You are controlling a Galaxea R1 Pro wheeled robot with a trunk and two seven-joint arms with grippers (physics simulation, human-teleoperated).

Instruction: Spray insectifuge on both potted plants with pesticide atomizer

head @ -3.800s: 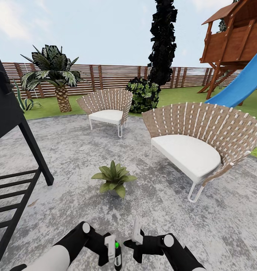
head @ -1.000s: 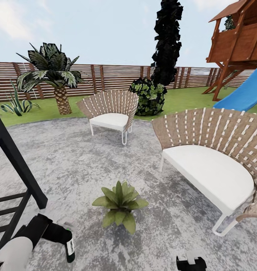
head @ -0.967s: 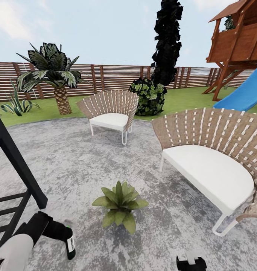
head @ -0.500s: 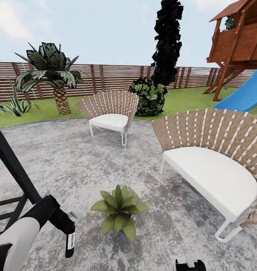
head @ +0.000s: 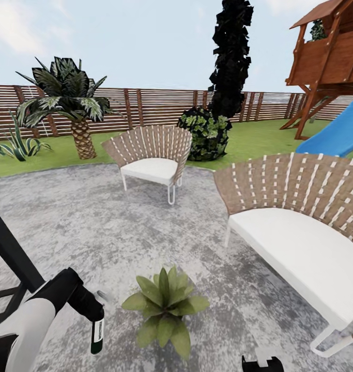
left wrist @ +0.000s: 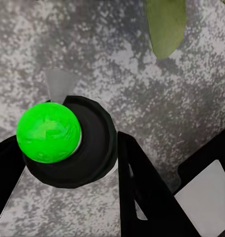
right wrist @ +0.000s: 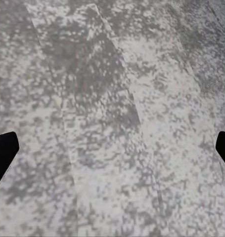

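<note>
In the head view my left gripper is shut on the pesticide atomizer, a slim dark-green bottle with a white label that hangs upright just above the stone patio. It is a short way left of a potted plant, a low rosette of broad green leaves. The left wrist view looks down on the atomizer's dark top and its green dot, held between black fingers, with one leaf of the plant beyond. My right gripper is open over bare patio stone.
Two woven chairs with white cushions stand on the grey patio, one near right, one farther back. A black metal frame is at the left. Beyond are a palm, a shrub, the slatted fence, and a blue slide.
The view has shifted, bringing the plant lower and nearer. My left arm swung out from the bottom centre to the left, then stayed nearly still in the view with the atomizer.
</note>
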